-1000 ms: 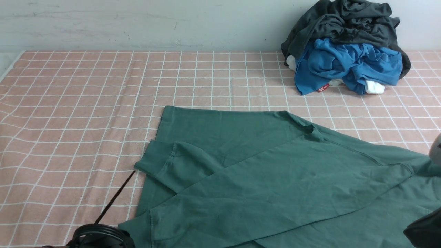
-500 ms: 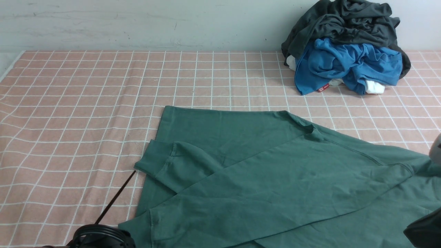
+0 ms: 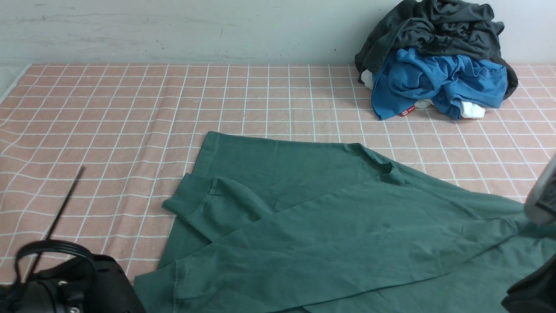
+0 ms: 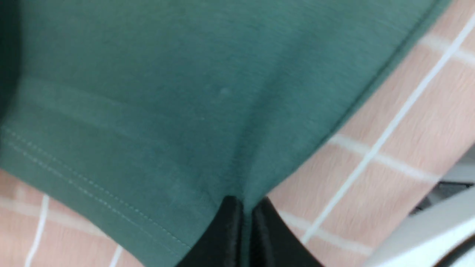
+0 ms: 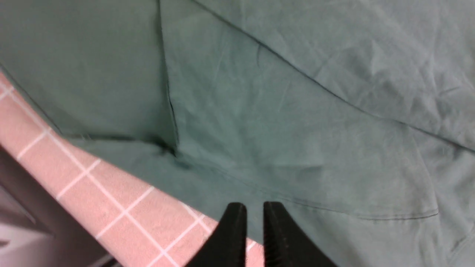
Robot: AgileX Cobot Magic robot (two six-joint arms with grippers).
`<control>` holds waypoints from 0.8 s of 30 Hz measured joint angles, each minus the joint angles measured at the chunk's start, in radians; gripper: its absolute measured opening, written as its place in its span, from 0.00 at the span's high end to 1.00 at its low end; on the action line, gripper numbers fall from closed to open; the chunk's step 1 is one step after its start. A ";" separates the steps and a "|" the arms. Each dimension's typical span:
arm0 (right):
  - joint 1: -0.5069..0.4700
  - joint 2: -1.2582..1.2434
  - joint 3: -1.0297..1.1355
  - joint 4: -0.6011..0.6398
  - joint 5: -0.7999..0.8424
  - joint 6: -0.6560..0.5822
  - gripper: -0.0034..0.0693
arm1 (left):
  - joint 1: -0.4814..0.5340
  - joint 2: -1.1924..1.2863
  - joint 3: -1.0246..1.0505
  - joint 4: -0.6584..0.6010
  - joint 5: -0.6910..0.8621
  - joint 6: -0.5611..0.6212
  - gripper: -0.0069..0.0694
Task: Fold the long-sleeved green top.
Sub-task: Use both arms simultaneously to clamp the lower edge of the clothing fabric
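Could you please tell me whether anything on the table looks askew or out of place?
The top lies skewed, one sleeve flopped across its body. A crumpled clothes pile sits at the far right.

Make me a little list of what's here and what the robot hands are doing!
top: green, partly folded, lying on the pink checked cloth
left gripper: shut on the top's hem
right gripper: slightly open and empty, above the top
pile: dark, blue and white clothes, far right, by the wall
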 joint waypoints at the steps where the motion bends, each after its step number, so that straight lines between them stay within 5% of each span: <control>1: 0.000 0.015 0.017 0.005 -0.003 -0.022 0.75 | 0.015 -0.014 0.000 0.002 0.023 0.000 0.90; 11: 0.000 0.102 0.290 -0.012 -0.174 -0.291 0.17 | 0.042 -0.050 0.001 0.003 0.039 0.000 0.90; 24: 0.000 0.316 0.414 -0.221 -0.479 -0.359 0.22 | 0.042 -0.052 0.001 -0.004 -0.008 0.000 0.90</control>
